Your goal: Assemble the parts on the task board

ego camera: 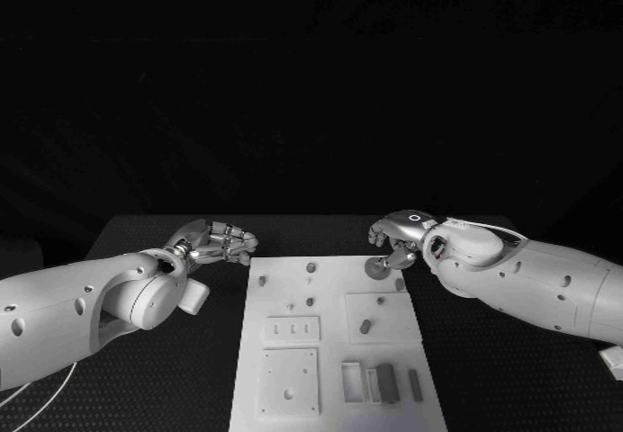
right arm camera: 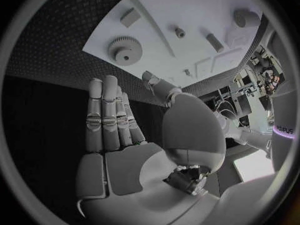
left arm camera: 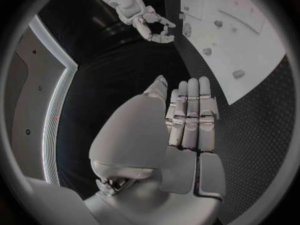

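Left hand [ego camera: 218, 241] in head view: off the task board's [ego camera: 335, 396] far-left corner, over the black table [ego camera: 156, 234], fingers curled, can't tell grip from here. Right hand [ego camera: 396, 236] above the board's far-right corner, just over a round gear [ego camera: 376, 265]. Grey parts on the board: pegs [ego camera: 311, 266] at the far end, blocks [ego camera: 383, 378] near the close edge.

Left wrist view: left hand [left arm camera: 187, 120] part open, fingers partly curled and together, holding nothing; board beside it.

Right wrist view: right hand [right arm camera: 109, 117] likewise partly curled and empty; gear [right arm camera: 124, 49] lies on the board ahead of the fingertips, not touched.

Left hand [ego camera: 214, 241] empty, fingers partly curled, right hand [ego camera: 396, 236] likewise
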{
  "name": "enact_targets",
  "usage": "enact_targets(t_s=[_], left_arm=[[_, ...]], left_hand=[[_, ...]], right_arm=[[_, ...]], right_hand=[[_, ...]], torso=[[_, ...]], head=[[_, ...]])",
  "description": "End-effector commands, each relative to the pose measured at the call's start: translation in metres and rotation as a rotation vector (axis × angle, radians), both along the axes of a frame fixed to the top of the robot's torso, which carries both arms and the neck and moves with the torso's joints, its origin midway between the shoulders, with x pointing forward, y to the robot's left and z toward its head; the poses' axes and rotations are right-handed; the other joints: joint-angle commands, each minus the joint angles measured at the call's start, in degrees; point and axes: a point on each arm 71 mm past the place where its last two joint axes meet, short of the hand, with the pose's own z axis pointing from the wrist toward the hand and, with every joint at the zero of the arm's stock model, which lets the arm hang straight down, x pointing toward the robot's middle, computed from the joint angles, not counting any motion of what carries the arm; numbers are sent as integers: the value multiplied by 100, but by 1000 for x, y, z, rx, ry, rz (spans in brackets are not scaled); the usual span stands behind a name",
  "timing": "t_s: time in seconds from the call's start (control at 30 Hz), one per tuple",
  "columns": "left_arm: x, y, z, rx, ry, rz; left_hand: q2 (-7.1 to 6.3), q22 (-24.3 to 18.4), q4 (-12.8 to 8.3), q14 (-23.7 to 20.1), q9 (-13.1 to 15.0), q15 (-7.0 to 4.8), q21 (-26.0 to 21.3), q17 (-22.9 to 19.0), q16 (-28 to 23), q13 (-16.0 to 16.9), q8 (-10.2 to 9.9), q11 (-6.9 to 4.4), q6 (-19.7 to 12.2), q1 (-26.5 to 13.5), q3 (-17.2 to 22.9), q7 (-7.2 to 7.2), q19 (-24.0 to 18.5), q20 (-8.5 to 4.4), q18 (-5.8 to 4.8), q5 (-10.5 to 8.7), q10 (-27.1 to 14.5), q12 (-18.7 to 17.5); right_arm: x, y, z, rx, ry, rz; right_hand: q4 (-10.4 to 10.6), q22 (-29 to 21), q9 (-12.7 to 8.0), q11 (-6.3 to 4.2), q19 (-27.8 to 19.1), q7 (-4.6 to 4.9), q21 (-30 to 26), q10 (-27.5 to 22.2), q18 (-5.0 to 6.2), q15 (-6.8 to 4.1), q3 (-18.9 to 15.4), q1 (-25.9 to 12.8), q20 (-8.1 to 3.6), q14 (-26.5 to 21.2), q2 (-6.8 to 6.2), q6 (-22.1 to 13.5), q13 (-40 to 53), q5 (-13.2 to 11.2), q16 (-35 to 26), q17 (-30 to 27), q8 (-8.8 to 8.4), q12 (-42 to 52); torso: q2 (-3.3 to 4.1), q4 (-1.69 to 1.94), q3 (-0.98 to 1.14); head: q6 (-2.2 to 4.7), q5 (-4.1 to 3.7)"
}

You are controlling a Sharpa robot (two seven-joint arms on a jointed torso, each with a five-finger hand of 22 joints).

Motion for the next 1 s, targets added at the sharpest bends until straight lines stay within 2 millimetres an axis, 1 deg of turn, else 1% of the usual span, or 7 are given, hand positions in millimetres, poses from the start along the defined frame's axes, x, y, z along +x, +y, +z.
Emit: enact_targets(t_s=[0.03, 0.17, 0.27, 0.57, 0.73, 0.87, 1.0], left_arm=[[0, -2, 2, -13, -8, -16], [0, -3, 2, -15, -8, -21], [-1, -3, 2, -15, -8, -20], [-1, -2, 2, -14, -8, -17], [-1, -3, 2, -14, -8, -19], [-1, -3, 2, -14, -8, -20], [-1, -4, 2, -15, -8, -21]], left_hand=[[-10, 6, -9, 29, 9, 15, -30, 7, -38, 5, 1, 27, 12, -37, -41, 4, 13, -3, 31, 23, -20, -26], [-10, 7, -8, 28, 11, 16, -32, 10, -42, 5, 1, 29, 15, -38, -40, 3, 12, -2, 30, 23, -23, -30], [-7, 7, -9, 29, 12, 16, -34, 12, -45, 6, 1, 30, 18, -37, -39, 3, 12, -2, 30, 24, -25, -33], [-11, 10, -8, 30, 14, 17, -38, 19, -52, 7, -3, 36, 17, -40, -40, 4, 12, -1, 30, 23, -34, -45], [-12, 11, -8, 31, 15, 17, -39, 22, -56, 7, -6, 39, 13, -41, -40, 5, 13, -1, 30, 23, -40, -51], [-12, 13, -8, 33, 15, 17, -41, 27, -60, 7, -10, 43, 10, -43, -40, 6, 15, -2, 30, 23, -48, -59], [-11, 14, -8, 34, 16, 16, -43, 30, -63, 7, -12, 47, 9, -44, -39, 7, 15, -1, 30, 23, -54, -65]], right_arm=[[2, -4, -8, -71, 21, -8], [3, -6, -17, -84, 34, -16], [4, -6, -21, -92, 45, -20], [6, -11, -32, -114, 78, -29], [6, -8, -33, -108, 82, -21], [7, -5, -35, -100, 91, -14], [7, -3, -42, -98, 100, -10]], right_hand=[[41, 130, -6, -5, -52, -4, -2, -46, 212, 2, 6, 18, 6, -53, -57, -52, -6, -3, -19, 7, -25, -15], [31, 132, -7, -3, -64, -6, 3, -76, 211, 3, 14, 58, 7, -65, -64, -74, -6, -3, -16, 13, -28, -11], [34, 132, -8, 0, -76, -17, 4, -110, 212, 6, 10, 63, 13, -75, -71, -94, -9, -3, -15, 17, -31, -15], [34, 131, -2, 7, -122, -50, 1, -201, 212, 14, 13, 96, 29, -123, -57, -117, -12, -3, -19, 24, -22, -12], [45, 133, 7, -4, -122, -58, 11, -199, 212, 5, 14, 101, 33, -118, -21, -95, -5, -3, -5, 33, -1, 3], [75, 137, 32, -27, -99, -52, 44, -191, 212, -16, 22, 109, 23, -88, 70, -12, 8, -2, 29, 52, 58, 19], [58, 137, 60, -46, -107, -45, 68, -181, 212, -33, 33, 149, 14, -86, 331, 87, 21, -2, 46, 63, 124, 32]], torso=[[-2, -9, -3], [-1, 7, -10], [1, 20, -7], [1, 12, -16], [0, 6, -12], [1, 16, -14], [1, 26, -14]], head=[[-11, -22], [-12, -39], [-22, -51], [-58, -68], [-62, -61], [-71, -74], [-78, -75]])
